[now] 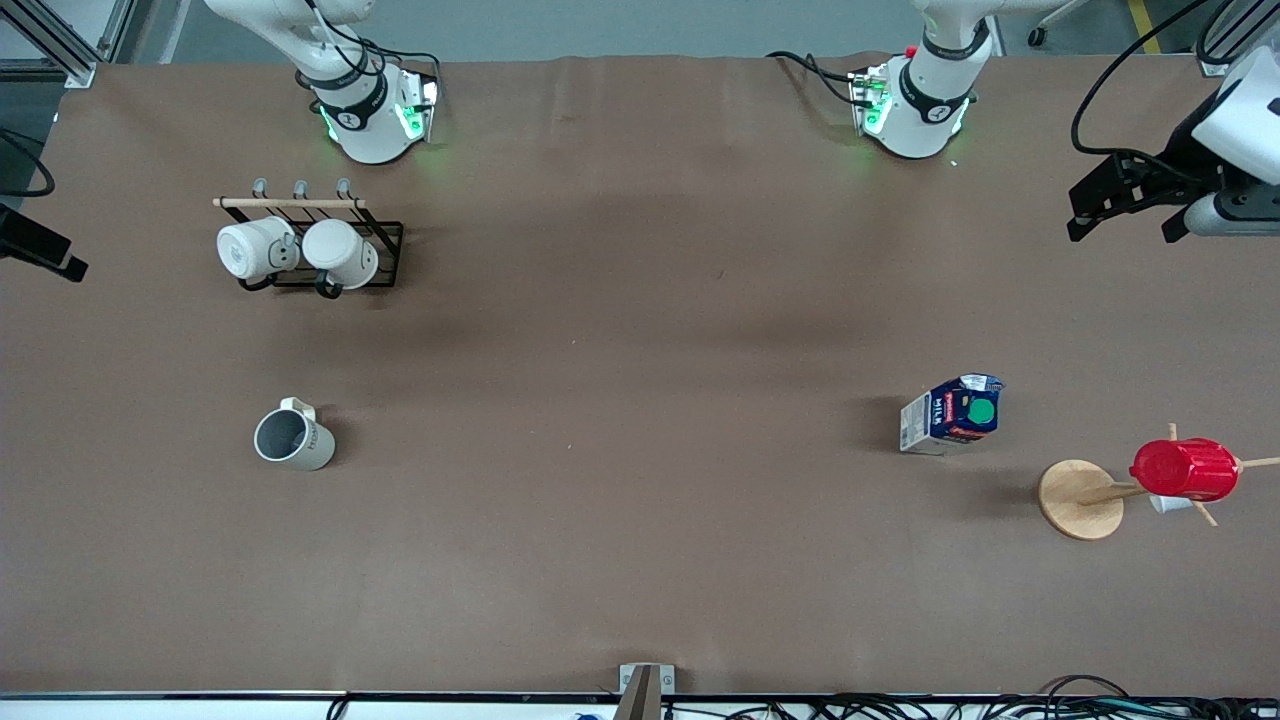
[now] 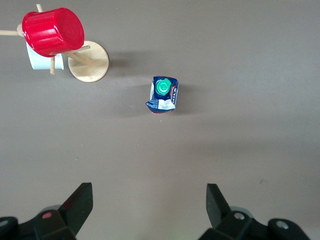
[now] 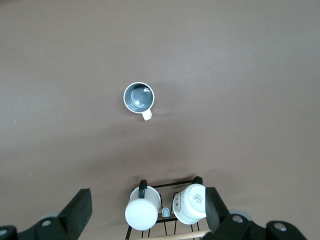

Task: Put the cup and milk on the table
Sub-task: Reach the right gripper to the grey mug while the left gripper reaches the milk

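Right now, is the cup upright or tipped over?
Upright. The cup stands on the table with its mouth up; the right wrist view looks straight down into its grey, empty inside.

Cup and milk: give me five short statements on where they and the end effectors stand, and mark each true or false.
1. The cup stands upright on the table, toward the right arm's end. True.
2. The milk lies tipped on its side. False: it stands upright, green cap up.
3. The left end effector is shut on the milk. False: it is open, above the table, with the milk apart from it.
4. The right end effector is open and holds nothing. True.
5. The ribbed red cup sits on the black rack. False: it hangs on the wooden stand beside the milk; the rack holds two white mugs.
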Robot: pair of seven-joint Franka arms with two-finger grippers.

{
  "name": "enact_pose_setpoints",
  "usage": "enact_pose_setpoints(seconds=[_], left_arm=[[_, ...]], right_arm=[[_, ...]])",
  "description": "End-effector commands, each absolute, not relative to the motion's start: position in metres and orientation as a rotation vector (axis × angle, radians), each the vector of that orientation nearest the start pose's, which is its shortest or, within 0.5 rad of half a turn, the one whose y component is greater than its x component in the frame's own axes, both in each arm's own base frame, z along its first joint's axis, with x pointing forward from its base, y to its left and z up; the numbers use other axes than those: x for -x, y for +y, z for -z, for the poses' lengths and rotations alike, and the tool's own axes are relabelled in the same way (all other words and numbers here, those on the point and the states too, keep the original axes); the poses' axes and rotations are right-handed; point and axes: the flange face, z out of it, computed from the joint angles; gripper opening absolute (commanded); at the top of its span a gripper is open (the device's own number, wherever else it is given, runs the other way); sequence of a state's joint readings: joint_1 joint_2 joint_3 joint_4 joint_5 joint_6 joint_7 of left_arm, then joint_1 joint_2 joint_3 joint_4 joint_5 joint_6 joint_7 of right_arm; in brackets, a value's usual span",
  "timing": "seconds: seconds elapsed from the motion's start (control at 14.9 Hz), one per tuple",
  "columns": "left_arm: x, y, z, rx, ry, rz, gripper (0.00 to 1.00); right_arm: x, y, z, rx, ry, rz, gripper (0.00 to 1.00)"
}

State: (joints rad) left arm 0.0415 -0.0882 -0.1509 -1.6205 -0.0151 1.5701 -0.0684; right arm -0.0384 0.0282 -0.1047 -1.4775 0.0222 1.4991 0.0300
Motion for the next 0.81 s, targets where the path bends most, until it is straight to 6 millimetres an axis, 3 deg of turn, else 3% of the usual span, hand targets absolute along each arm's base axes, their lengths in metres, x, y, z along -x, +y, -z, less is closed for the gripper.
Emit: enact_pose_setpoints(seconds=[0.0, 0.13, 0.27, 0.4, 0.61, 0.74], left_arm=[[-0.53, -0.062, -0.654, 3.139, 0.089, 0.057, 1.0], [-0.532, -0.061, -0.655, 3.133, 0.084, 0.063, 1.0], [-0.546, -0.062, -0.637, 3.132, 0.086, 0.02, 1.0], [-0.571, -0.061, -0.599, 3.157, 0.079, -0.025, 1.0], [-0.586, -0.059, -0.55, 3.159, 0.066, 0.035, 1.0], [-0.592, -0.054, -0.513, 3.16, 0.051, 0.067, 1.0]], right_arm=[[-0.542, -0.076, -0.652, 3.119, 0.253, -0.004, 1.0], [-0.542, -0.076, -0.652, 3.119, 0.25, -0.004, 1.0], [-0.542, -0.076, -0.652, 3.119, 0.253, -0.001, 1.0], [-0.542, -0.076, -0.652, 3.119, 0.253, -0.004, 1.0], [-0.548, -0.073, -0.636, 3.121, 0.201, -0.046, 1.0], [-0.576, -0.069, -0.593, 3.127, 0.115, -0.108, 1.0]])
